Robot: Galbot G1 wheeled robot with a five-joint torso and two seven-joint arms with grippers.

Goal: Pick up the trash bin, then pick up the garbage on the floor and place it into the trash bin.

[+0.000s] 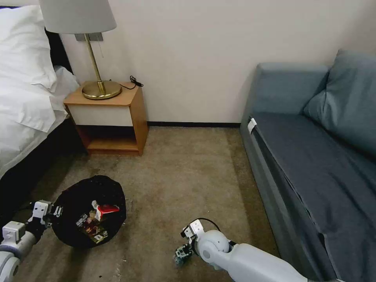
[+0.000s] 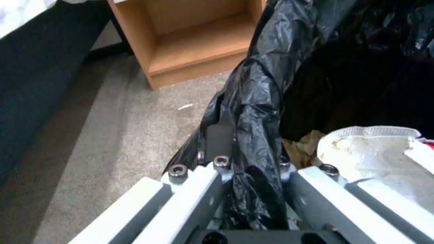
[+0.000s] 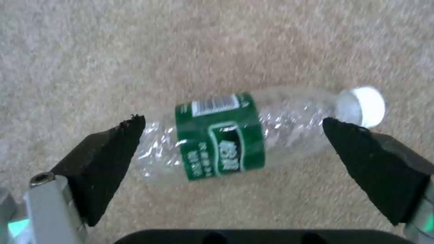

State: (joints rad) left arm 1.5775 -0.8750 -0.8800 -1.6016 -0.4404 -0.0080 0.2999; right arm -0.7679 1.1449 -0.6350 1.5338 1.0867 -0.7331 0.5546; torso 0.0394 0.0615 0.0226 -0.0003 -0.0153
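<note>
The left arm reaches forward from the robot's lower left, its white wrist block low. The left gripper is clamped on a fold of black liner at the rim of the trash bin, one finger outside the rim and the other inside.

The right arm comes in from the lower right, elbow bent, forearm angled down to the floor. The right gripper points down at a slight slant with its black fingertips spread wide, one at the base and one at the neck of the bottle lying between them. Neither tip visibly touches it.
</note>
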